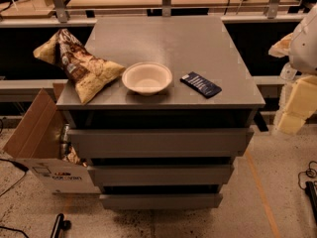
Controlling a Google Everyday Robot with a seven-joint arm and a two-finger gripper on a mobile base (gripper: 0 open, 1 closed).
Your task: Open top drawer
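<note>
The wide matte-grey handleless top drawer (159, 142) sits directly under the top of the grey table (163, 38), uppermost of three. A dark gap runs above its front panel; we can't tell if that's shadow or the drawer already cracked. We judge it rigid: flat board front, nothing to crush, probably light and on runners, so mostly friction plus some stick at the start. The face looks smooth with no handle, so a flat pinch would likely slip. Best hold, in our view: hook the panel's top edge through that gap, near the middle so it doesn't rack sideways, then pull straight out. Not to be confused with the two narrower grey drawer fronts (159, 175) below. On the table sit a round white shallow bowl (147, 77), a crumpled yellow-brown crisp bag (77, 66) and a flat dark-blue packet (200, 84), all near the front edge, so a jerky pull could shake them. An open brown cardboard box (34, 133) stands just beside the table's left side. The pale-yellow pincer (293, 110) hangs far right, well apart from the drawer; apart or together, we cannot tell.
</note>
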